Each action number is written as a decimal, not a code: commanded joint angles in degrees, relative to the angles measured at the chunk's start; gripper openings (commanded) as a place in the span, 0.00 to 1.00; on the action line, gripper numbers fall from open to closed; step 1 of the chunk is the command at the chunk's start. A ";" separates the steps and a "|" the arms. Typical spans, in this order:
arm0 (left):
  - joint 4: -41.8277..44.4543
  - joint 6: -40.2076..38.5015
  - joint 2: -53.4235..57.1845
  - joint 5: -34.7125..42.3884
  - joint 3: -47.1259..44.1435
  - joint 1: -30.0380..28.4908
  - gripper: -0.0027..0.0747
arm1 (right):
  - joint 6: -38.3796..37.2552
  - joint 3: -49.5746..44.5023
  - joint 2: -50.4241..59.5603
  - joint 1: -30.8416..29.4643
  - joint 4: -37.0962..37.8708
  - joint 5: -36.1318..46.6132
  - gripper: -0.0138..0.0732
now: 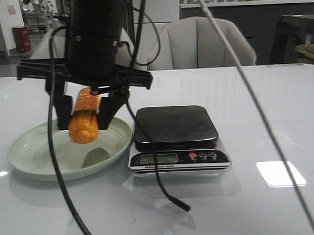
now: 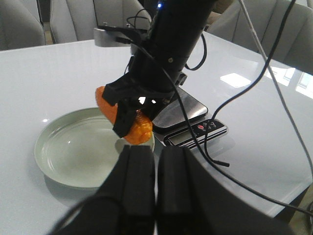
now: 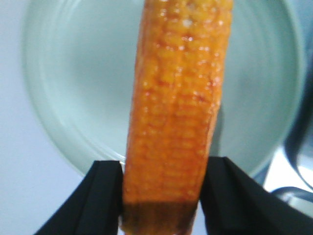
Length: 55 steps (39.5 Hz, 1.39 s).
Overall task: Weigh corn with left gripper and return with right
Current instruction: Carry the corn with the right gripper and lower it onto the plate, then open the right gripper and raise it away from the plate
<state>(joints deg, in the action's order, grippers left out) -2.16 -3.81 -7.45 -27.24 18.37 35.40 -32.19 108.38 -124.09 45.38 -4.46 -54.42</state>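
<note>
corn (image 1: pixel 84 121) | clamped in right gripper (image 3: pixel 164 196) above plate (image 1: pixel 34 160) | left gripper (image 2: pixel 156 191) fingers together

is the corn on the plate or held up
Held up: the right gripper clamps the corn above the plate, its shadow below.

white table (image 1: pixel 280 108), green plate (image 1: pixel 29 163), scale (image 1: pixel 175 127)
</note>
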 commanded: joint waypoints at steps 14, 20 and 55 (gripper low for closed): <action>-0.62 -0.09 -0.40 5.01 1.40 0.22 0.19 | -0.42 2.01 -0.54 0.27 -4.02 8.82 0.82; -0.62 -0.09 -0.40 5.01 1.40 0.22 0.19 | -0.42 2.01 0.16 -0.98 -4.02 8.97 0.86; -0.02 -0.09 -0.40 5.34 1.40 0.22 0.19 | 29.70 -17.13 31.57 -17.80 -4.08 -1.80 0.86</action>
<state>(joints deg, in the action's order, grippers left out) -2.16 -3.81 -7.45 -26.80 18.37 35.40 -4.54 94.75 -100.09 27.89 -8.11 -61.65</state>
